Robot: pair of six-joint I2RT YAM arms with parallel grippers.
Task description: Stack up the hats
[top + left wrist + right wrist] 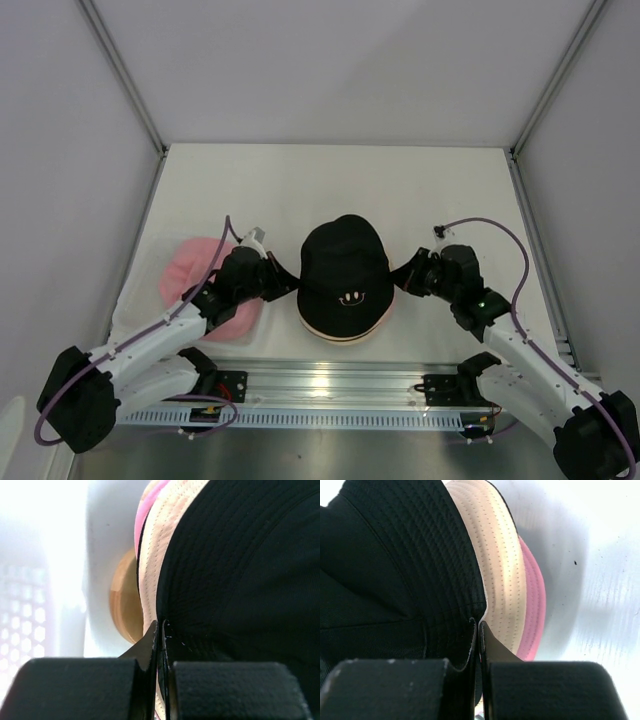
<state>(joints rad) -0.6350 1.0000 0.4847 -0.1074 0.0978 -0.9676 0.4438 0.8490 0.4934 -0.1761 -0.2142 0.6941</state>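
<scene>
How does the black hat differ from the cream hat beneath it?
The black hat sits on top, crown in full view; the cream hat lies under it, only its brim showing. The black hat bears a small white logo; the cream hat's visible brim is plain. The left gripper and right gripper pinch the black hat's brim; the cream hat's seems free. Both brims carry rows of stitching.

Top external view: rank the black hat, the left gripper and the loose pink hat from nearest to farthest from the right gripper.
1. black hat, centre, with its brim at the right gripper.
2. left gripper, on the hat's opposite side.
3. loose pink hat, far left.
</scene>
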